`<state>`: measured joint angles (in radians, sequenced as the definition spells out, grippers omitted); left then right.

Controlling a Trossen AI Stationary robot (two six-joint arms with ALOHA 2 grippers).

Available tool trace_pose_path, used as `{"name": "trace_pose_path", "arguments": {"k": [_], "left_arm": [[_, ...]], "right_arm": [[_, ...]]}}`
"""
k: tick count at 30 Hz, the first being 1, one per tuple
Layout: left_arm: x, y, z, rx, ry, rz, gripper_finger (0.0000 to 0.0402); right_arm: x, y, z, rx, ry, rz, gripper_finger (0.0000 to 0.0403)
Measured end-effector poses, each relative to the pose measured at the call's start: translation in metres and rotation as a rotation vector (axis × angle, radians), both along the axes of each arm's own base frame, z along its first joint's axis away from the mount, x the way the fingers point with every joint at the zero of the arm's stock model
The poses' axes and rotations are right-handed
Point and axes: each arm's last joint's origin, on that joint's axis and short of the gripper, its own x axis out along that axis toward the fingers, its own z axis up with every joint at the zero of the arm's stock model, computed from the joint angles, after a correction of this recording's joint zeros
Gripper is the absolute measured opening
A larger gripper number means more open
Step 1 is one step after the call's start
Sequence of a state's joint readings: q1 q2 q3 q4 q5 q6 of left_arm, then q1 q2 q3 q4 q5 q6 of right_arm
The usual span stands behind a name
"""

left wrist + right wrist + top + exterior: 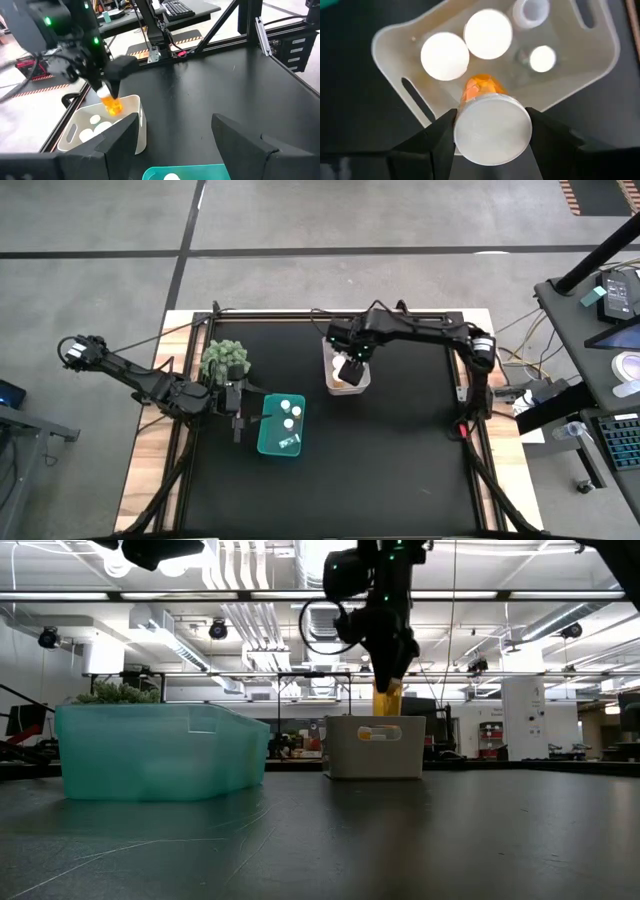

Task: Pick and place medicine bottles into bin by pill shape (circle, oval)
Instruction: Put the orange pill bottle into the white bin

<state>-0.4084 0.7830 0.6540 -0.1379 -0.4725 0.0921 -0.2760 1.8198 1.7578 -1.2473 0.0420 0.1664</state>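
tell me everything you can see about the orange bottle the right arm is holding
The orange bottle is a small cylinder with a see-through amber body and a round white cap, plastic by its look. The right gripper is shut on it at the cap, one finger on each side. It hangs cap up and slightly tilted, over the white bin near the table's far edge, its lower end about level with the rim. Only the gripper touches it. Several white-capped bottles already lie below it in the bin.
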Motion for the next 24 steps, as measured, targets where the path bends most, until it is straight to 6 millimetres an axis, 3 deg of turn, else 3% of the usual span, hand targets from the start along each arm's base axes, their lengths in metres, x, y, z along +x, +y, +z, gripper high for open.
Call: {"name": "trace_pose_path", "arguments": {"k": [15,24], "left_arm": [[0.000,0.000,0.000,0.001,0.001,0.001,0.0235],[0.000,0.000,-0.001,0.001,0.002,0.001,0.0235]], "right_arm": [[0.016,-0.007,-0.041,0.011,0.110,0.076,0.0215],[0.018,-0.007,-0.047,0.014,0.122,0.083,0.0216]]}}
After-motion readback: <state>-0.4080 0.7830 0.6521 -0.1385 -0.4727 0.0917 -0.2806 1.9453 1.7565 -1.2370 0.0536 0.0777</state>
